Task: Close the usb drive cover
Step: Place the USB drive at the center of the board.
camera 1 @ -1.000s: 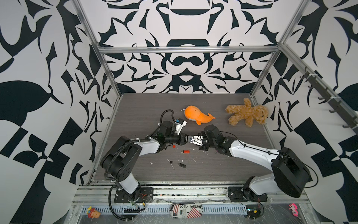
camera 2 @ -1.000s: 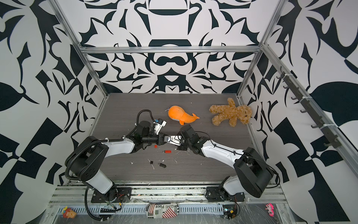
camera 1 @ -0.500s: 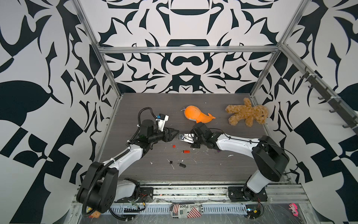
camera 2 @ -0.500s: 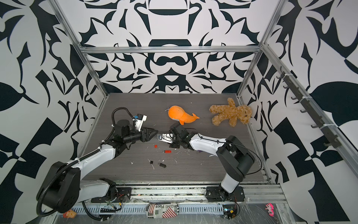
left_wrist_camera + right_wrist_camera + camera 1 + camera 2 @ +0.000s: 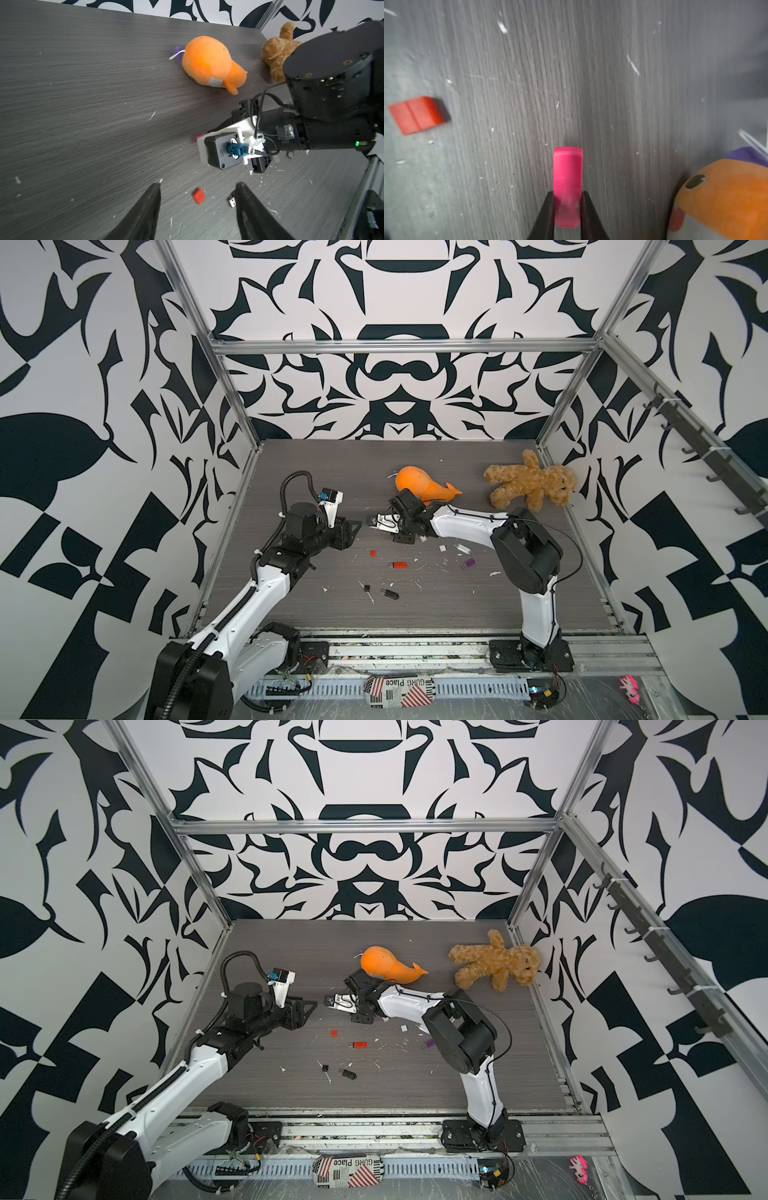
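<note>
**As the arms part, the pink usb drive (image 5: 568,176) stays with the right gripper (image 5: 371,522)**

Where a second ago the two grippers met nose to nose at mid-table, we now see them drawn apart in both top views. The left gripper (image 5: 357,526) is backed off toward its own side, with bare table (image 5: 457,614) between the tips. The drive is too small to make out there.

From the left wrist we look out between fingers spread wide and empty. Only a sliver of pink peeks past the right arm's wrist camera (image 5: 223,148), and a loose red cap (image 5: 199,196) lies on the wood nearby.

From the right wrist we find the drive pinched at its tail between narrow fingers. Its far end is rounded and pink, with a seam across it and no metal plug showing. We judge the cover seated and the left arm's part done; setting the drive down seems all that remains.
</note>
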Controlling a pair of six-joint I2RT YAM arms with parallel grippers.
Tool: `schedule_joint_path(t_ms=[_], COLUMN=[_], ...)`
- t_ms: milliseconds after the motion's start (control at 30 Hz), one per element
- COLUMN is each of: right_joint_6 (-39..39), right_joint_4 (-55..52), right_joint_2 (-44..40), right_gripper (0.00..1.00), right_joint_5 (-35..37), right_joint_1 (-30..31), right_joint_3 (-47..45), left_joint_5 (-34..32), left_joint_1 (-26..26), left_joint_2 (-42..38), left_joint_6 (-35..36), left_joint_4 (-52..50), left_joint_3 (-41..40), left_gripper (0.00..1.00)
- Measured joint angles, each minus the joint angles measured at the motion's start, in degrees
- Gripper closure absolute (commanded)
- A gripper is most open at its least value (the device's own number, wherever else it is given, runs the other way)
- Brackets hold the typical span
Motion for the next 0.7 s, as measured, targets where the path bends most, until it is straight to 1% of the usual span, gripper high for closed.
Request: schedule_joint_path(t_ms=[167,267,467,567,700], right_joint_6=[-0.3,-0.7,-0.8,-0.6,-0.4], right_joint_4=[-2.9,-4.3,-6.6,-7.8,-8.7], right_joint_2=[1.9,2.8,3.8,3.9,3.8], right_gripper=[0.83,0.79,0.64,0.55,0.55], right_joint_5=[0.1,-0.1,-1.6,-3.2,-6.0], right_joint_1=[-1.4,-2.1,-3.3,-4.0,-5.1], right_joint_3=[2.6,4.2,6.5,7.2,7.5], left_joint_5=[-2.0,-2.6,-3.2,-3.5,-3.6], left_joint_1=[0.0,0.0,0.0,0.0,0.0], left_joint_2=[0.0,0.0,0.1,0.3,0.7], left_joint_6=[0.2,0.4,0.4,0.4,0.5], left_joint_4=[-1.9,-2.7,-3.8,-4.2,-4.4], left_joint_3=[0.3,0.3,0.3,0.7,1.9], left_gripper=[0.39,0.39,0.39,0.39,0.39])
